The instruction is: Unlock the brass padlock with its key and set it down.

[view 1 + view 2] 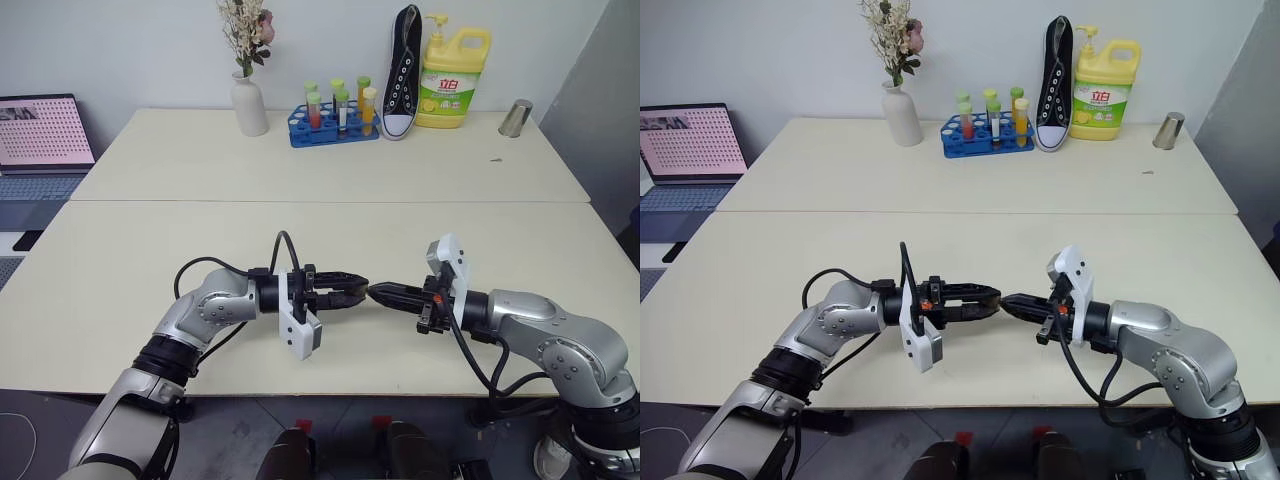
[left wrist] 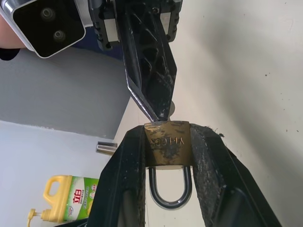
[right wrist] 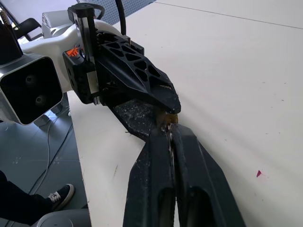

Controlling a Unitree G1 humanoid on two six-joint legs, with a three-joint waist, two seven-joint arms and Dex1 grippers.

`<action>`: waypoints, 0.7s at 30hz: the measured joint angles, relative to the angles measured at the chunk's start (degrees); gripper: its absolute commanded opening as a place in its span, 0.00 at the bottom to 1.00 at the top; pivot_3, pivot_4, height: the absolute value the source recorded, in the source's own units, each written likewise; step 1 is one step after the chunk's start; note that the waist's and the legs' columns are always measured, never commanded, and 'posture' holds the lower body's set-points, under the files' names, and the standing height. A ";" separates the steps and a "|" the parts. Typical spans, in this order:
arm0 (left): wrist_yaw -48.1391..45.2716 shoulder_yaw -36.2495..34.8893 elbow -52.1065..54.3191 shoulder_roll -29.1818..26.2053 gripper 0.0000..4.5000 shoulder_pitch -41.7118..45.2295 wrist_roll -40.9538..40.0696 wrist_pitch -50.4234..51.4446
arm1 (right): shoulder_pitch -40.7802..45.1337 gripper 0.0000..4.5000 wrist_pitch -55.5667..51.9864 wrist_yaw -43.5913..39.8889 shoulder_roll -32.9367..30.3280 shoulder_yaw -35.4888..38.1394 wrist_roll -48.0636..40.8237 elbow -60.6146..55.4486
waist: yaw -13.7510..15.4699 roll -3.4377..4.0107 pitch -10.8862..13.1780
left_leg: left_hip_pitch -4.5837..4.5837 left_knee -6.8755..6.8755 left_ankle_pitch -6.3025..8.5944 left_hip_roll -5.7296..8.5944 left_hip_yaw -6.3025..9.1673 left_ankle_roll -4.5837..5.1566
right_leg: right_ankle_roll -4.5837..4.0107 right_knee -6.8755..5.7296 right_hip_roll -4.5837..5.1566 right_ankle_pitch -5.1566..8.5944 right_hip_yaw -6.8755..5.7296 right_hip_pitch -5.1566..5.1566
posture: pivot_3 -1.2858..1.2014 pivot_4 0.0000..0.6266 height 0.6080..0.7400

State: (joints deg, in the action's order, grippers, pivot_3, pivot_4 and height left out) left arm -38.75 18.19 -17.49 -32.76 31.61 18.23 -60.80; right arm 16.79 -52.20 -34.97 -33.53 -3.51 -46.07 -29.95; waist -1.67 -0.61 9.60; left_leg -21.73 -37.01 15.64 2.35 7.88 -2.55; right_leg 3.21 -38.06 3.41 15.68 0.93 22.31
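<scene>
Left eye view: the left gripper (image 1: 355,289) and the right gripper (image 1: 378,293) are meeting tip to tip above the near half of the table (image 1: 330,215). A vase (image 1: 249,106), a test-tube rack (image 1: 334,124), a shoe (image 1: 402,72), a detergent bottle (image 1: 453,78) and a metal cup (image 1: 516,117) are standing along the far side of the table, well apart from the grippers. A laptop (image 1: 42,140) is sitting beyond the table's left end.

Left wrist view: the left gripper's fingers (image 2: 127,179) are clamping the brass padlock (image 2: 167,149) between them by its body, with the silvery shackle (image 2: 170,190) hanging in the gap toward the wrist. The right gripper's fingertips (image 2: 154,101) are pressing together at the top face of the padlock, pinching a thin silvery piece, apparently the key (image 2: 169,108); how deep it is sitting in the lock cannot be told.

Right wrist view: the right gripper's fingers (image 3: 150,175) are lying clenched together, their tips touching the brass body held at the tip of the left gripper.
</scene>
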 measured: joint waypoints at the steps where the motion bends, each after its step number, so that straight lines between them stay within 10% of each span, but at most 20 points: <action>1: 0.10 0.06 0.02 0.00 0.21 0.00 0.00 0.10 | 0.04 0.00 0.00 -0.02 -0.08 -0.01 0.00 0.00 | 0.00 0.00 0.00 | 0.00 0.00 0.00 0.00 0.00 0.00 | 0.00 0.00 0.00 0.00 0.00 0.00 | 0.52 0.24 1.00; 21: 6.21 0.09 0.94 -0.86 0.21 0.70 6.91 -2.16 | 11.46 0.00 -25.55 6.94 2.21 8.15 -19.44 12.73 | -0.02 0.00 0.00 | 0.00 0.00 0.00 0.00 -0.01 0.01 | -0.01 -0.05 0.00 -0.01 0.01 0.01 | 0.52 0.24 1.00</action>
State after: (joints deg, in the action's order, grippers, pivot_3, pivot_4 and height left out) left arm -32.54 18.28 -16.55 -33.61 32.31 25.14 -62.96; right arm 28.25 -77.75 -28.03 -31.32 4.64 -65.51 -17.21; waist -1.69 -0.61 9.59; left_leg -21.73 -37.01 15.63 2.34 7.87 -2.54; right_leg 3.20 -38.11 3.41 15.67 0.94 22.32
